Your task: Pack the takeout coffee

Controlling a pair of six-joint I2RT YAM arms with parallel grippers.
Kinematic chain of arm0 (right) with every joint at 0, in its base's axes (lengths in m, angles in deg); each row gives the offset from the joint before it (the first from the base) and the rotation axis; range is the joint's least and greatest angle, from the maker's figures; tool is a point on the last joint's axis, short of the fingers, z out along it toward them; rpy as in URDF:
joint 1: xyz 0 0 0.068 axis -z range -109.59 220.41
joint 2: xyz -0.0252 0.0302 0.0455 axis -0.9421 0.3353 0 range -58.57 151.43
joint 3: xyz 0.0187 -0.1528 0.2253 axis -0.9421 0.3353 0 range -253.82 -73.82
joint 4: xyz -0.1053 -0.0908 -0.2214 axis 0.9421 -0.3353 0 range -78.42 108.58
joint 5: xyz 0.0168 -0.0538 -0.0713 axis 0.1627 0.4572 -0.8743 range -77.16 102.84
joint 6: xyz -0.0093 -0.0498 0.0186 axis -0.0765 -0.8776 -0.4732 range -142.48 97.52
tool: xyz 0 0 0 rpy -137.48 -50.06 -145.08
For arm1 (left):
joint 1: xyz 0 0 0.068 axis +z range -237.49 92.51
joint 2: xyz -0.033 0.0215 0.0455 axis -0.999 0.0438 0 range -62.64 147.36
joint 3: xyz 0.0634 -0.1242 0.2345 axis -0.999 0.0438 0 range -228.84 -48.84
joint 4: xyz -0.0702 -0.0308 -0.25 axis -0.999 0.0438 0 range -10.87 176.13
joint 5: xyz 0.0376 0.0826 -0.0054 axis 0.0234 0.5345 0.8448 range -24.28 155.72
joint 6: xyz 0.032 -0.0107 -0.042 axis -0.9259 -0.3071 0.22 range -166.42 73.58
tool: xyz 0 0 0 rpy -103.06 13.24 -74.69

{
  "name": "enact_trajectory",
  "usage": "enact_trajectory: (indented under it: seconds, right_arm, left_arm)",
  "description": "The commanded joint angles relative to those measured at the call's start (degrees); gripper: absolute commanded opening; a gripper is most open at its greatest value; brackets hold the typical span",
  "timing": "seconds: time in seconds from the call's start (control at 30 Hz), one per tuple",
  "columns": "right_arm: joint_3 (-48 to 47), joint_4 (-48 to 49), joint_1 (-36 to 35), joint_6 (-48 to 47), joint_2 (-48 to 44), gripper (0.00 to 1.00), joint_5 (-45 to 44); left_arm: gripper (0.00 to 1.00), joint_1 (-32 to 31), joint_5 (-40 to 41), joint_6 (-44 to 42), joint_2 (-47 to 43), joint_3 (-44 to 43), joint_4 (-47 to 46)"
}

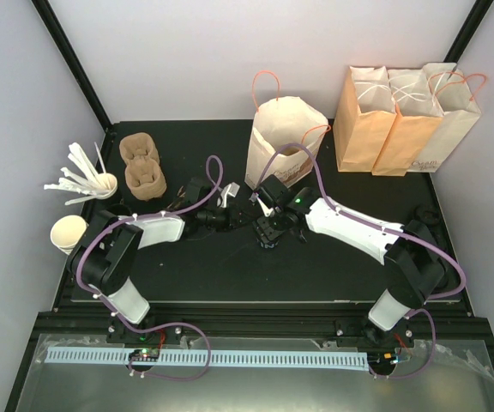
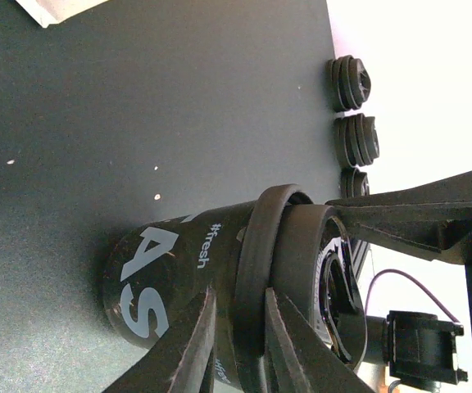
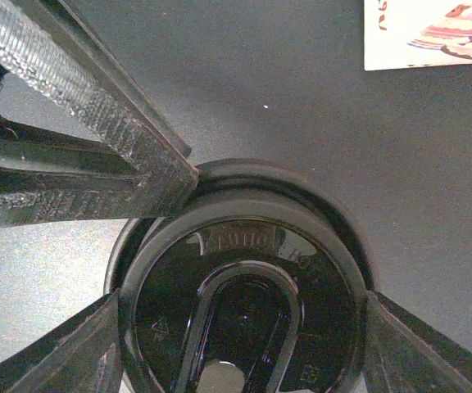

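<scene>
**Grippers.** The left gripper (image 2: 240, 301) was closed down on the raised rim of the lid (image 3: 301, 246), one finger on each side of that edge. In the right wrist view its two textured fingers (image 3: 97, 123) met at the lid's edge. The right gripper (image 3: 242, 315) stood over the cup from above. Its fingers were set wide and pressed against opposite sides of the lid, clamping it across its full width.

**Task item.** The takeout coffee (image 2: 179, 262) stood upright on the black table (image 1: 230, 275), near the middle and between the two arms. It was a black cup with white lettering, and its black lid was on. It was outside every bag.

**Containers beyond.**
- Just behind the cup stood an open paper bag (image 1: 286, 137) with orange handles. Its inside was in shadow and its contents could not be made out.
- At the far right corner three paper bags (image 1: 406, 116) stood pressed together. Their contents could not be seen.
- At far left lay two brown pulp cup carriers (image 1: 141, 163).
- Further left, a white paper cup (image 1: 105, 183) held white utensils (image 1: 75, 172) fanned outward.
- Another white paper cup (image 1: 69, 233) stood nearer the arms, and no contents were discernible in it.
- Loose black lids (image 2: 352, 82) sat in small stacks at the table's right edge.
</scene>
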Motion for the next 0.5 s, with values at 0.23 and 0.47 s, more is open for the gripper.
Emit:
enact_trajectory:
  seconds: [0.23, 0.47]
  right_arm:
    - [6.5, -3.7, -1.0, 0.9, 3.4, 0.63, 12.0]
    - [8.2, -2.9, -1.1, 0.3, 4.3, 0.61, 15.7]
  left_arm:
    - [0.19, -1.5, 9.2, -6.2, 3.4, -2.2, 23.9]
    - [0.2, -1.5, 8.7, -8.4, 5.6, -5.6, 28.7]
